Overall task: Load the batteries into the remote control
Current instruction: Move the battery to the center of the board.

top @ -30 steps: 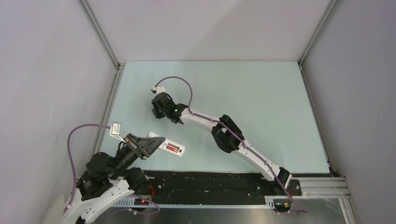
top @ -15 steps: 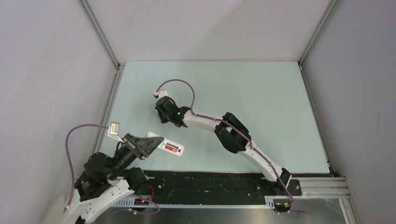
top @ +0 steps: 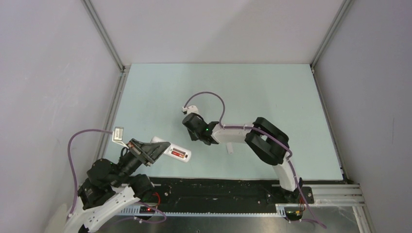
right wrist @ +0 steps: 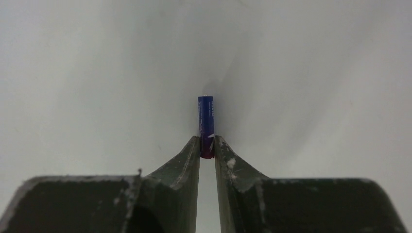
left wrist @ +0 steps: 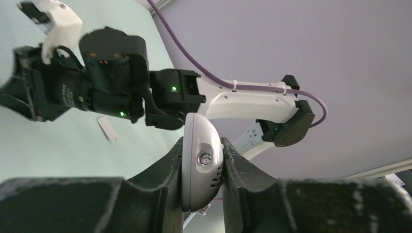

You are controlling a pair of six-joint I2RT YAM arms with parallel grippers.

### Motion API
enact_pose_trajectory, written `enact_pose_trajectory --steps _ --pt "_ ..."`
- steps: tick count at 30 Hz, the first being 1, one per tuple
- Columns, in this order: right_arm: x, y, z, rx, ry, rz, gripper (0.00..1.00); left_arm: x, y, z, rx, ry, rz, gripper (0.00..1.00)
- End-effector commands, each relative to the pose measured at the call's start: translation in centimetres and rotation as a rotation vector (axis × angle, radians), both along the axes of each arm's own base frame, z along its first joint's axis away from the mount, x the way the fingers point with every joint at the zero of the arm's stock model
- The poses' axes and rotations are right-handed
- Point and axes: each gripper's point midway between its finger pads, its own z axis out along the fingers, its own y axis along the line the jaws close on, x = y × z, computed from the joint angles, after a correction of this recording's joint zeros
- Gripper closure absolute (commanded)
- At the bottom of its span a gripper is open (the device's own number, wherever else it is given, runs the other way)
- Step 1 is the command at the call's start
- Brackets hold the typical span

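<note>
My right fingers (right wrist: 187,160), nearly shut, pinch the blue battery (right wrist: 206,119) by one end over the desk (top: 243,87). It looks light, stiff and slick, so it may pivot in a tip grip. My left fingers (left wrist: 163,179) clamp the remote (left wrist: 200,160) near the desk's left front, with the red battery (top: 180,155) in its bay.

A: Any writing you can actually make out?

B: Nothing legible. The dark blue battery (right wrist: 206,124) has a small line of pale print along its side, but the letters are too tiny and blurred to read.

A: And the red-orange battery (top: 180,155) lying in the remote control (top: 188,156)?

B: From above it is only a red patch. Any label on it is too small to tell.

A: The pale tag (top: 119,133) on the purple cable (top: 82,136)?

B: Greyish face, unreadable as well.
</note>
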Motion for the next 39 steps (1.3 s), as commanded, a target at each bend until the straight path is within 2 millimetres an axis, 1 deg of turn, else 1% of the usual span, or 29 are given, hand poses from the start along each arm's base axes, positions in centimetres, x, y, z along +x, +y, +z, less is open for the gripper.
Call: enact_pose_trajectory --steps 1,2,3,4,5,8,9,10,11,12,13,14,16,17,18,19,20,22,27,28,29,30,31,32,33,34,39 --pt "-3.3 -5.7 -2.9 -0.181 0.042 -0.063 0.78 -1.3 2.3 3.5 -0.11 -0.102 0.024 0.95" --pt "-3.8 -6.3 -2.7 -0.196 0.042 -0.066 0.78 -1.2 2.3 3.5 -0.11 -0.101 0.025 0.95" --pt "-4.7 -7.2 -2.8 -0.225 0.045 -0.07 0.78 -1.1 2.3 3.5 -0.106 -0.099 0.026 0.95" --pt "-5.3 -8.1 -3.5 -0.252 0.053 -0.073 0.77 -1.1 2.2 3.5 -0.103 -0.098 0.026 0.95" --pt "-6.0 -8.5 -3.4 -0.269 0.053 -0.075 0.77 -1.1 2.2 3.4 -0.1 -0.097 0.026 0.95" --pt "-7.8 -10.3 -4.4 -0.316 0.071 -0.087 0.75 -1.0 2.2 3.5 -0.097 -0.1 0.033 0.95" --pt "-8.3 -10.4 -4.2 -0.311 0.072 -0.092 0.74 -0.9 2.3 3.5 -0.097 -0.101 0.038 0.95" --pt "-8.9 -11.1 -4.6 -0.325 0.079 -0.096 0.74 -0.9 2.4 3.5 -0.096 -0.103 0.042 0.95" --pt "-9.2 -11.2 -4.4 -0.313 0.077 -0.108 0.74 -0.8 2.4 3.5 -0.095 -0.103 0.045 0.95" --pt "-9.5 -11.8 -4.8 -0.324 0.078 -0.115 0.74 -0.8 2.5 3.5 -0.092 -0.105 0.051 0.95" --pt "-9.5 -11.8 -4.6 -0.305 0.075 -0.126 0.74 -0.7 2.5 3.5 -0.091 -0.106 0.055 0.95" --pt "-9.7 -12.2 -4.9 -0.31 0.073 -0.133 0.73 -0.7 2.6 3.6 -0.09 -0.108 0.058 0.95" --pt "-9.5 -12.2 -4.8 -0.294 0.063 -0.127 0.61 -0.6 2.6 3.8 -0.087 -0.111 0.064 0.95" --pt "-9.3 -11.8 -4.5 -0.276 0.055 -0.122 0.5 -0.6 2.6 3.8 -0.084 -0.111 0.064 0.95" --pt "-8.9 -11.9 -4.5 -0.277 0.051 -0.117 0.45 -0.5 2.6 3.7 -0.081 -0.11 0.068 0.95" --pt "-8.6 -11.6 -4.3 -0.26 0.046 -0.111 0.37 -0.5 2.6 3.8 -0.08 -0.11 0.069 0.95" --pt "-8.2 -11.5 -4.3 -0.248 0.058 -0.104 0.32 -0.4 2.7 3.7 -0.079 -0.11 0.072 0.95" --pt "-7.1 -10.9 -4.1 -0.196 0.076 -0.096 0.29 -0.4 2.7 3.7 -0.079 -0.108 0.076 0.95" --pt "-5.4 -9.2 -3.4 -0.123 0.074 -0.046 0.28 -0.3 2.5 3.5 -0.077 -0.103 0.074 0.95" --pt "-5.4 -9.1 -3.7 -0.132 0.077 -0.033 0.28 -0.3 2.5 3.5 -0.075 -0.103 0.074 0.95" --pt "-5.2 -8.3 -3.2 -0.119 0.075 -0.018 0.28 -0.3 2.5 3.5 -0.073 -0.103 0.073 0.95" --pt "-5.2 -8.2 -3.7 -0.135 0.081 -0.007 0.29 -0.3 2.5 3.6 -0.072 -0.104 0.073 0.95" --pt "-5.1 -7.5 -3.5 -0.125 0.082 0.004 0.29 -0.3 2.5 3.6 -0.07 -0.105 0.075 0.94" --pt "-5.1 -7.4 -4.0 -0.142 0.088 0.015 0.3 -0.2 2.5 3.6 -0.067 -0.104 0.077 0.94" --pt "-5.0 -6.8 -3.8 -0.133 0.088 0.024 0.31 -0.2 2.5 3.6 -0.066 -0.104 0.078 0.94" --pt "-5.0 -6.6 -4.0 -0.14 0.09 0.032 0.32 -0.2 2.5 3.7 -0.067 -0.104 0.078 0.94" --pt "-4.5 -5.5 -3.8 -0.121 0.092 0.046 0.37 -0.1 2.5 3.6 -0.069 -0.101 0.083 0.94"
